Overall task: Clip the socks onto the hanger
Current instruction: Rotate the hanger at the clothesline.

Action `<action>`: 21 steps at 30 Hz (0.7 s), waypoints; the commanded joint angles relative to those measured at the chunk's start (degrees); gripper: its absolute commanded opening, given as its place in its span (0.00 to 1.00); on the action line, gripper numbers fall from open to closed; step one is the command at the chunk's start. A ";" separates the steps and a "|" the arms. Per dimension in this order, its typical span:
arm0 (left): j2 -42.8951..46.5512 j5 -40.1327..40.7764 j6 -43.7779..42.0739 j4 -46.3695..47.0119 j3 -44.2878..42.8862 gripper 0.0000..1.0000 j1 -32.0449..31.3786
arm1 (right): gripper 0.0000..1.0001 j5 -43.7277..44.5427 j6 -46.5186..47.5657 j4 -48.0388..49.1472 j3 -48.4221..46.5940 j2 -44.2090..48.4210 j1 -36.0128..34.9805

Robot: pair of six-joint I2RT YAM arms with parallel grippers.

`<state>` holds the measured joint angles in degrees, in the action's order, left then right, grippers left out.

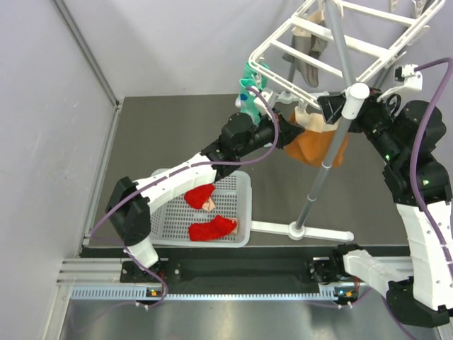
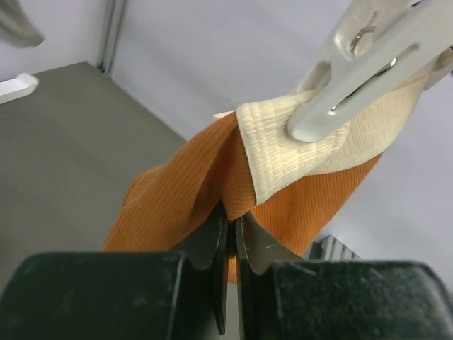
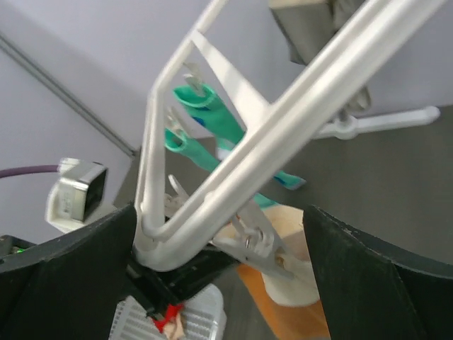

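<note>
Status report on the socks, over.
Left gripper shut on clipped orange sock. Right gripper open astride hanger. Mint socks clipped. Red socks in basket.

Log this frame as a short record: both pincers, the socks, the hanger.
left pincer: shut on the orange sock, just below the clip holding it
right pincer: open, one finger on each side of the hanger frame
mint-green socks: clipped at the hanger's corner
red socks: two, lying in the white basket
</note>
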<state>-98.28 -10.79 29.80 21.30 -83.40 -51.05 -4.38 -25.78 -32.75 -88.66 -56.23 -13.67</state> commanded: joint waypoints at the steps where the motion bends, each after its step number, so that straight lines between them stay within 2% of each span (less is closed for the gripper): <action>1: 3.79 4.71 -4.13 -3.27 -2.03 0.09 0.07 | 1.00 8.85 5.11 -4.59 -4.66 1.38 -0.30; 4: 5.64 8.14 -5.45 -7.49 -2.56 0.07 0.77 | 1.00 16.05 6.62 -8.20 -7.57 1.47 -0.39; 9: 7.84 12.98 -6.16 -11.89 -2.56 0.06 2.09 | 1.00 16.96 6.01 -9.00 -9.33 2.35 -0.39; 14: 9.16 11.67 -5.46 -14.44 -2.39 0.05 4.63 | 1.00 10.72 2.84 -6.97 -10.12 1.83 -0.39; 18: 10.91 9.40 -4.14 -15.06 -2.21 0.05 7.44 | 1.00 15.36 3.97 -6.62 -10.65 2.17 -0.48; 19: 11.18 8.95 -3.88 -15.32 -2.21 0.06 8.06 | 0.93 16.24 4.59 -6.54 -11.00 2.52 -0.39; 21: 12.05 6.49 -3.79 -15.76 -2.30 0.09 10.52 | 0.90 17.74 6.17 -6.71 -11.79 2.70 -0.39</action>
<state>-89.71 -2.09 25.54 6.17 -83.61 -43.29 10.24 -21.71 -40.18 -97.67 -53.76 -13.67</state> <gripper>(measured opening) 0.082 0.910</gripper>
